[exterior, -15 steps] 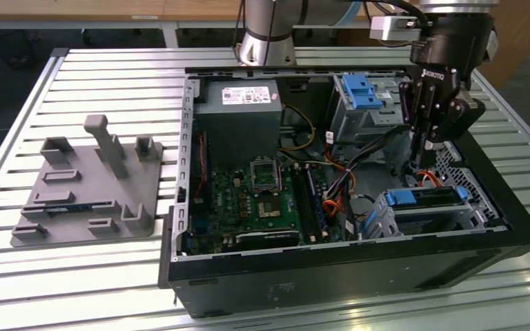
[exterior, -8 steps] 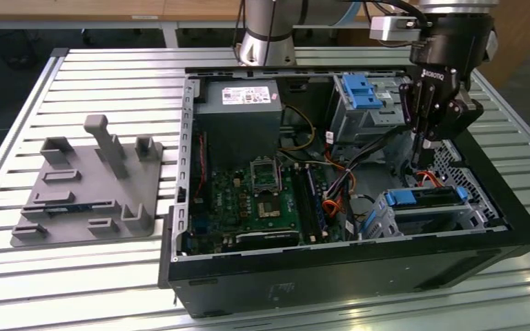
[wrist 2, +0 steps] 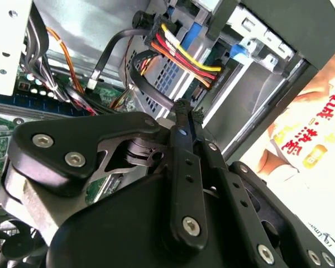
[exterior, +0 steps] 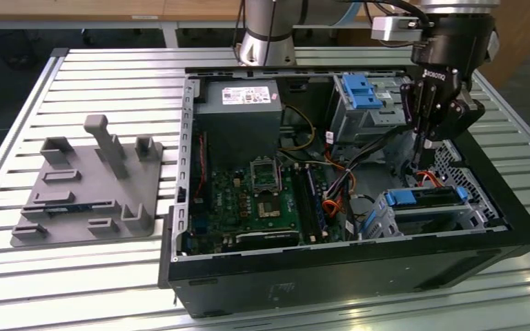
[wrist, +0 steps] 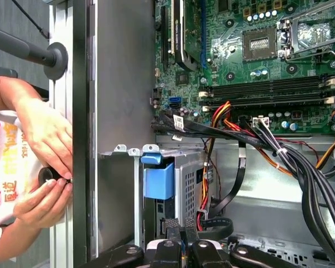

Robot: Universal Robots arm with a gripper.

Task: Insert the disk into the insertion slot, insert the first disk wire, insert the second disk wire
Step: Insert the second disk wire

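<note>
Pincer [exterior: 422, 157] hangs low inside the open case [exterior: 339, 279] on the table [exterior: 90, 276], at the exterior view's right, just above the slot [exterior: 475, 215]. In both wrist views its fingers [wrist: 171, 237] sit pressed close together; cannot tell whether a plug is pinched between the tips. Disk [exterior: 421, 198] is seated in the slot, blue carrier handle [wrist: 158, 180] facing out beside the perforated cage wall [wrist: 185, 187]. So the first step reads as done and the work is at the wires. A black cable [wrist: 220, 224] loops right beside the fingertips, and in the second wrist view a red, yellow and orange bundle [wrist 2: 184, 56] ends in a plug just beyond the pincer [wrist 2: 184, 107]. Risks, as judged: a plug meeting its port tilted could jam or bend the contacts; the black loop could catch on a finger and drag the bundle off line; a hard push could shift the disk in its cage. A person's hands [wrist: 44, 145] hold a small black object beyond the outer case wall, close to the arm's working zone; any sideways swing there could mean contact.
</note>
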